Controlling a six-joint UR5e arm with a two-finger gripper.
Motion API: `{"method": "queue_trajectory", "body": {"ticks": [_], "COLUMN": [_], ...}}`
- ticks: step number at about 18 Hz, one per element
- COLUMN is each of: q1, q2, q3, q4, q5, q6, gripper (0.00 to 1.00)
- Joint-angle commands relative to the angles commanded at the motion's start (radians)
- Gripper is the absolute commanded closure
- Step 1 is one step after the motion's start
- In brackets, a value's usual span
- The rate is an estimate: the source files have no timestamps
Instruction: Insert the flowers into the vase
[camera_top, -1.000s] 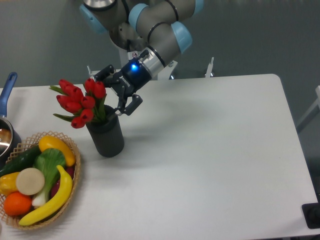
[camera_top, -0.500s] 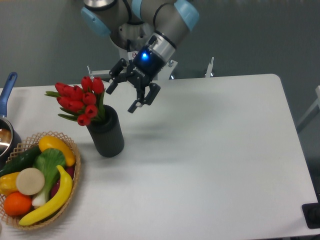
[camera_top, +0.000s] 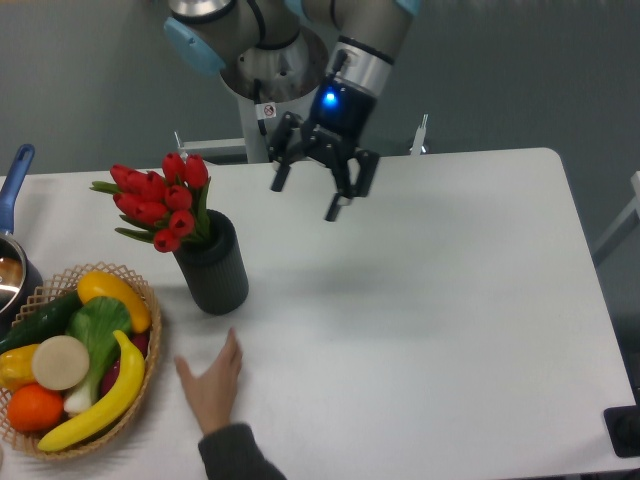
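Far left edge of table (camera_top: 450, 300): blue-handled pot (camera_top: 12, 250), mostly cut off. Front-left corner: wicker basket (camera_top: 150, 350) w/ fruit & veg. Just right of it, the vase (camera_top: 213, 270) stands upright near the left edge, flowers (camera_top: 160, 205) in its mouth, buds leaning left. A person's open hand (camera_top: 212, 380) reaches in from the front edge, below the vase. Gripper (camera_top: 312, 195) hangs over the back edge, right of the vase & apart from it, jaws spread, holding nothing.

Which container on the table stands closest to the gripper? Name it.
The black ribbed vase holding the red tulips. It stands nearer the open gripper than the wicker basket or the blue-handled pot at the left edge.
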Motion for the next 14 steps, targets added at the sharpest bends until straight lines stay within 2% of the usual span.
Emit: {"method": "queue_trajectory", "body": {"ticks": [3, 6, 10, 12, 14], "q1": [-0.002, -0.002, -0.003, -0.009, -0.05], "q2": [-0.069, -0.117, -0.184, -0.226, -0.258], "q3": [0.082, 0.123, 0.155, 0.149, 0.158], "q4": [-0.002, -0.002, -0.009, -0.008, -0.015], "q5": [0.1, 0.169, 0.269, 0.33, 0.413], "q6": [-0.028, -0.028, -0.022, -0.019, -0.019], "gripper": [0.0, 0.0, 0.0, 0.0, 0.0]}}
